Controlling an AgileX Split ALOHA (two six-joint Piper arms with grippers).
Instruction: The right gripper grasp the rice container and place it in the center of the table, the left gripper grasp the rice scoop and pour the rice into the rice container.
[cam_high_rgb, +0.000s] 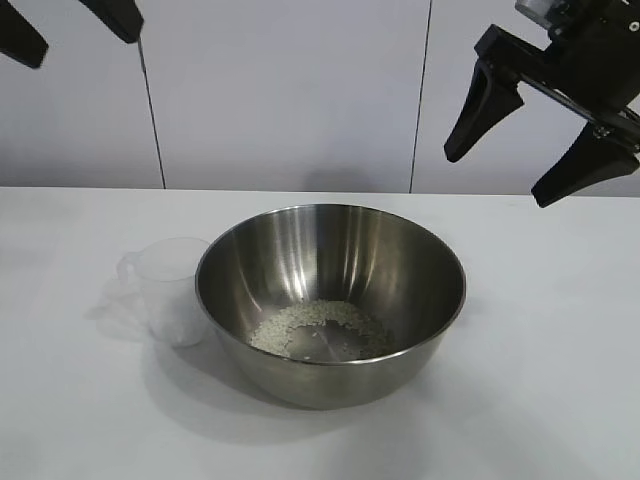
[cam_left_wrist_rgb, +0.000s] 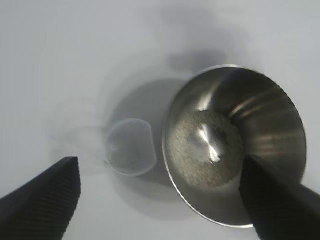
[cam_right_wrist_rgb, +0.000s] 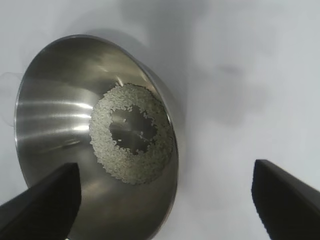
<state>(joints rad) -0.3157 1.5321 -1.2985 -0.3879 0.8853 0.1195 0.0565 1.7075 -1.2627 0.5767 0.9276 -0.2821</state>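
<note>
Exterior view: rice container (cam_high_rgb: 330, 300) sits mid-table (cam_high_rgb: 560, 400), a ring of rice (cam_high_rgb: 320, 328) on its bottom, so the pour looks done.
Rice scoop: rice scoop (cam_high_rgb: 168, 290) stands upright, seemingly empty, touching or just beside the bowl's left wall, free of any claw.
Left gripper: left gripper (cam_high_rgb: 70, 25) hangs high at the upper left, fingers spread, holding nothing.
Right gripper: right gripper (cam_high_rgb: 520, 150) hovers above the bowl's right side, fingers wide apart, empty.
Obstacles: nothing else stands on the tabletop; only pale wall panels behind.

Pale wall panels (cam_high_rgb: 290, 90) w/ dark vertical seams, behind white tabletop (cam_high_rgb: 560, 400).
</note>
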